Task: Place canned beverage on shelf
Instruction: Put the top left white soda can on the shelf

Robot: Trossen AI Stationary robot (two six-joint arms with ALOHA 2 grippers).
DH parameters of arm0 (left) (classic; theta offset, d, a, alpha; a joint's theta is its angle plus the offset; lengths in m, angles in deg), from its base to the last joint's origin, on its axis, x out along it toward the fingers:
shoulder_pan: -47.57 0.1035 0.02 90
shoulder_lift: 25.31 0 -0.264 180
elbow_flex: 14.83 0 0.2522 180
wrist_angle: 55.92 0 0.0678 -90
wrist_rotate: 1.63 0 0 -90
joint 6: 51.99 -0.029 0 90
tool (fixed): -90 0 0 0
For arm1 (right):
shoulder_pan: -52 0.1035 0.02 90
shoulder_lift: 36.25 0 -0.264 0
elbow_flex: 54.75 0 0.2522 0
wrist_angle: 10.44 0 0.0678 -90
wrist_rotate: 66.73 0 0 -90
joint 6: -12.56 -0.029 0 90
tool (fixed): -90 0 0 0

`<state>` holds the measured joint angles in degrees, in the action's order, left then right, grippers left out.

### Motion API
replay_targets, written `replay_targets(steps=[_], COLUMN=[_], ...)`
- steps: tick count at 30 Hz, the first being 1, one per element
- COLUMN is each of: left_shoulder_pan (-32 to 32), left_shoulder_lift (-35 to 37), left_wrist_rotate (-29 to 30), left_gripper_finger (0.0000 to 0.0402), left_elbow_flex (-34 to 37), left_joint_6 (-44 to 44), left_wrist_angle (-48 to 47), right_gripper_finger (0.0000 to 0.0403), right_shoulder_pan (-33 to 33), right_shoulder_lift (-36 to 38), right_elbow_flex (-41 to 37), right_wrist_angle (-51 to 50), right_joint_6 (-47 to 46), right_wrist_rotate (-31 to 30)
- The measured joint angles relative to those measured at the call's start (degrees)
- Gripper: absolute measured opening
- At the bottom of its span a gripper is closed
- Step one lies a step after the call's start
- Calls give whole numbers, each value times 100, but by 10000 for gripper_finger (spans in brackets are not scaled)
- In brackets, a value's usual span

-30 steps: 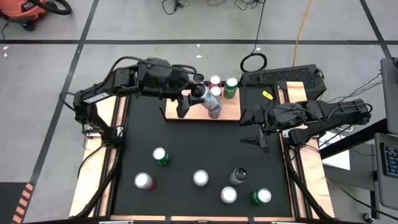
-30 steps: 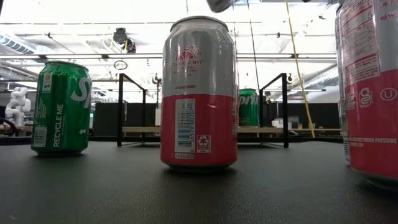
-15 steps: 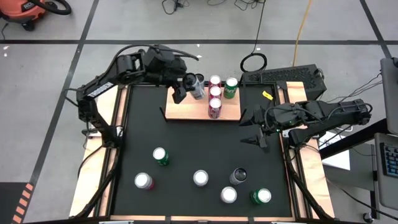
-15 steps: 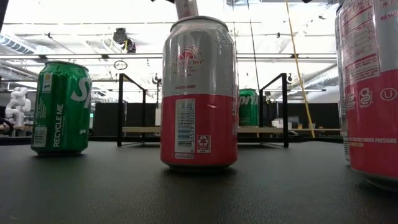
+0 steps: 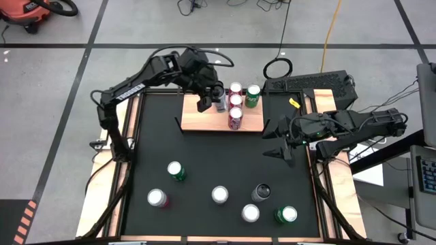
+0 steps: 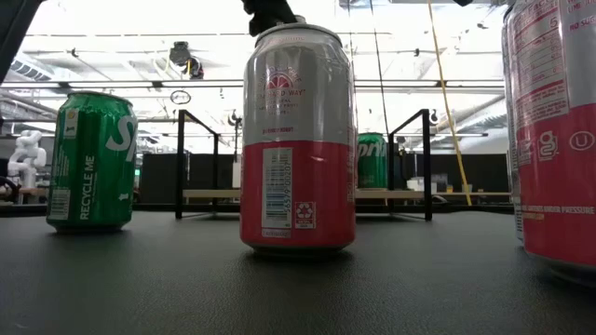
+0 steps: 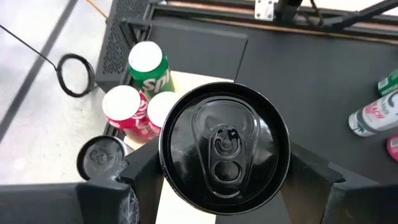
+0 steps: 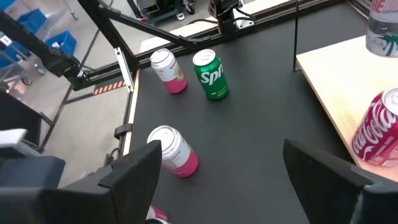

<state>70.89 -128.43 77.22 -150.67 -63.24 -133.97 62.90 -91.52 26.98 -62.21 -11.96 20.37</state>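
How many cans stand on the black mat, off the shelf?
6. Left: green can, pink can. Middle: silver-topped can. Right: dark can, white-topped can, second green can. None seems hidden.

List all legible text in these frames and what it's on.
"RECYCLE ME": green can, low view, left.
"Spri": green can, right wrist view.
"CONTENTS UNDER PRESSURE": pink can, right edge.
Centre pink-and-silver can: logo and small print too small to read.
Red cola can: script cropped, but reads as "Coca-Cola".

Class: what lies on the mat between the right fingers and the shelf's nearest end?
Nothing: in the high view, bare black mat separates the right gripper from the shelf.
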Motion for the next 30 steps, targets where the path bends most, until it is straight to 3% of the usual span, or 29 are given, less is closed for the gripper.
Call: replay_targets(steps=[12, 18, 30], left_shoulder_pan=[322, 370, 355], left_shoulder_lift=[-351, -344, -323], left_wrist_rotate=[-396, -589, -756], left_gripper_finger=[244, 244, 244], left_elbow_flex=[83, 567, 1264], left_joint_6=[-437, -447, -480], left_wrist_angle=[-46, -120, 816], right_gripper_finger=[313, 313, 313], right_shoulder_pan=[7, 7, 7], right_shoulder_lift=[-1, -1, -1], right_elbow_flex=[0, 0, -2], right_wrist_angle=[-2, -4, -33], right_joint_6=[-87, -78, -13], right_wrist_rotate=[15, 15, 9])
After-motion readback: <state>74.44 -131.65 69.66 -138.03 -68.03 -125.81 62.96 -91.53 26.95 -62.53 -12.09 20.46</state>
